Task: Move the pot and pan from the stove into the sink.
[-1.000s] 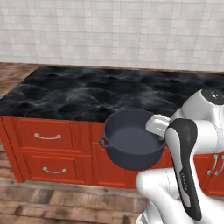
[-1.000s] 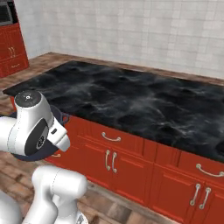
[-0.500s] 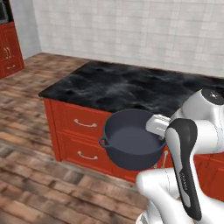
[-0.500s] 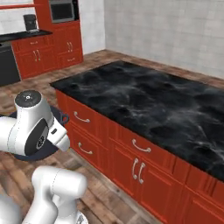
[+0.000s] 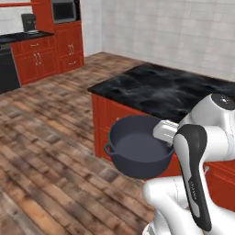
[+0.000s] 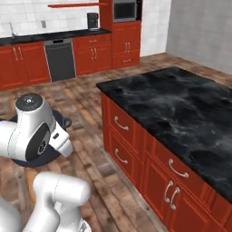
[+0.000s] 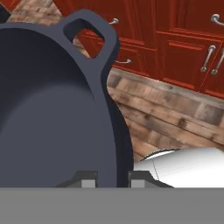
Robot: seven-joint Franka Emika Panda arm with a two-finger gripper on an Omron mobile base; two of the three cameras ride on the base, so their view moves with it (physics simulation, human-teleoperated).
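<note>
The pot (image 5: 136, 148) is a deep, dark blue-grey round pot with loop side handles. It hangs in the air over the wooden floor, in front of my white arm. My gripper (image 7: 113, 179) is shut on its rim, one fingertip inside the wall and one outside. In the hand view the pot (image 7: 52, 113) takes up the left side, with one loop handle at the top. From the right base view, the pot (image 6: 20, 160) peeks out behind my arm. The pan and the stove are out of view.
An island with a black marbled countertop (image 5: 170, 87) and red drawers (image 6: 136, 149) stands close on the right. Red cabinets, a dark dishwasher (image 6: 60, 60) and a built-in oven (image 6: 124, 10) line the far wall. Open wooden floor (image 5: 46, 137) lies to the left.
The whole picture has shifted as the base turns: the island slides to the right and the far kitchen wall comes into sight. The pot stays in the gripper in the same pose.
</note>
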